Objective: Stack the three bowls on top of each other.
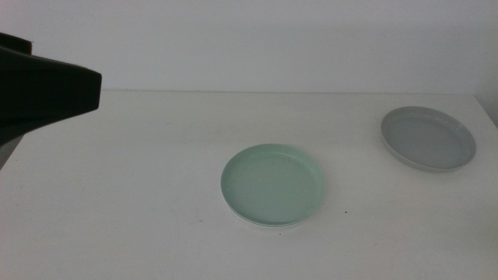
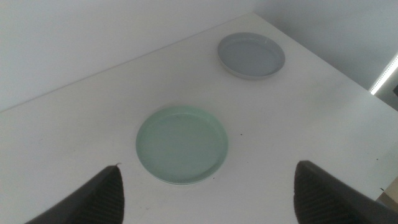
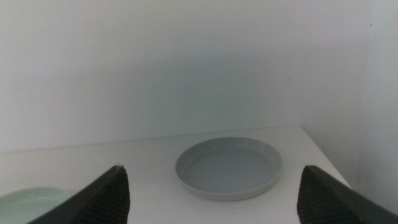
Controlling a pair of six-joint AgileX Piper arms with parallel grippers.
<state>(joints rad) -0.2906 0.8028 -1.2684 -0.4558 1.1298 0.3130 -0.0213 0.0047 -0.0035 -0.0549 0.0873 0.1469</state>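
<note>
On the white worktop (image 1: 140, 194) the mint green bowl (image 1: 273, 185) lies nearest the camera in the middle view, a little right of centre, flat and upright, with nothing in it. A white rim edge seems to show just under its near side, but whether that is a white bowl beneath it cannot be told.

The left claw (image 2: 208, 193) is held above the worktop with its jaws spread wide and nothing between them. In its wrist view the mint green bowl sits on the worktop just beyond the gap between the jaws, apart from both. In the middle view only a dark part of this arm shows, at the upper left edge.

The right claw (image 3: 211, 193) is likewise wide open and holds nothing. The light grey bowl (image 3: 229, 167) lies ahead of its jaws, roughly centred in the gap and not touched by either.

Farthest back, that light grey bowl rests near the worktop's far right corner, well apart from the mint green one.
</note>
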